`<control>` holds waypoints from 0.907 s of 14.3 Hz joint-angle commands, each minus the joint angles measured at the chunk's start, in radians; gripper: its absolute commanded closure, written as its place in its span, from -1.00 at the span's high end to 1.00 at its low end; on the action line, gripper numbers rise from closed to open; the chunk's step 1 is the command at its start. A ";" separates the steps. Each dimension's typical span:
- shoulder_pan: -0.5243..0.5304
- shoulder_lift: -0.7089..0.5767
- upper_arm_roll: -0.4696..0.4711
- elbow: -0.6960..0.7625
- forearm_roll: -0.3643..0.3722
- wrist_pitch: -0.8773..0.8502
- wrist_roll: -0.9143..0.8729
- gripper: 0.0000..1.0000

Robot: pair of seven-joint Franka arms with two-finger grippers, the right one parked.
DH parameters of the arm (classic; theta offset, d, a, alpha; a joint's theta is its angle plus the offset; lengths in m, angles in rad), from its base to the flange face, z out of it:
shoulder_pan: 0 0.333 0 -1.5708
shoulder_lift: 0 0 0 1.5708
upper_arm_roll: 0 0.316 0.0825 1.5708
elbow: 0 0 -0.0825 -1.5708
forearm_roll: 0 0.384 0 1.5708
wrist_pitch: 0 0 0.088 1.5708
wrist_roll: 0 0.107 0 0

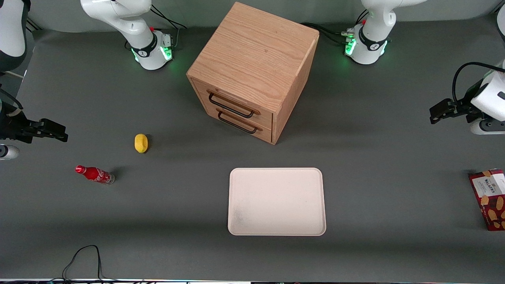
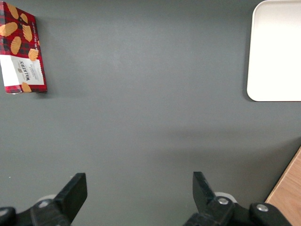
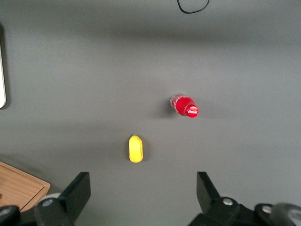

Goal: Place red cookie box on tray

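Note:
The red cookie box [image 1: 489,198] lies flat on the grey table at the working arm's end, label up, partly cut by the frame edge. It also shows in the left wrist view [image 2: 21,51]. The cream tray [image 1: 276,201] lies flat near the table's middle, nearer the front camera than the wooden cabinet; its corner shows in the wrist view [image 2: 277,52]. My left gripper [image 1: 436,112] hangs above the table, farther from the front camera than the box and apart from it. In the wrist view the gripper [image 2: 139,188] is open and empty over bare table.
A wooden two-drawer cabinet [image 1: 252,71] stands at the table's middle, farther from the camera than the tray. A yellow lemon [image 1: 141,142] and a small red cola bottle [image 1: 94,174] lie toward the parked arm's end. A black cable [image 1: 85,258] loops at the near edge.

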 commanded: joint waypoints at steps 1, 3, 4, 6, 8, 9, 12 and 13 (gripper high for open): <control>0.002 -0.019 0.002 -0.003 -0.016 -0.021 0.003 1.00; 0.020 -0.009 0.006 -0.005 -0.014 -0.003 0.012 1.00; 0.034 0.008 0.012 -0.005 -0.005 0.013 0.023 1.00; 0.057 0.053 0.084 -0.006 0.001 0.092 0.129 1.00; 0.090 0.131 0.153 0.014 -0.017 0.166 0.242 1.00; 0.094 0.181 0.191 0.043 -0.017 0.201 0.247 1.00; 0.158 0.329 0.221 0.132 -0.014 0.255 0.262 1.00; 0.175 0.378 0.224 0.162 -0.016 0.292 0.300 1.00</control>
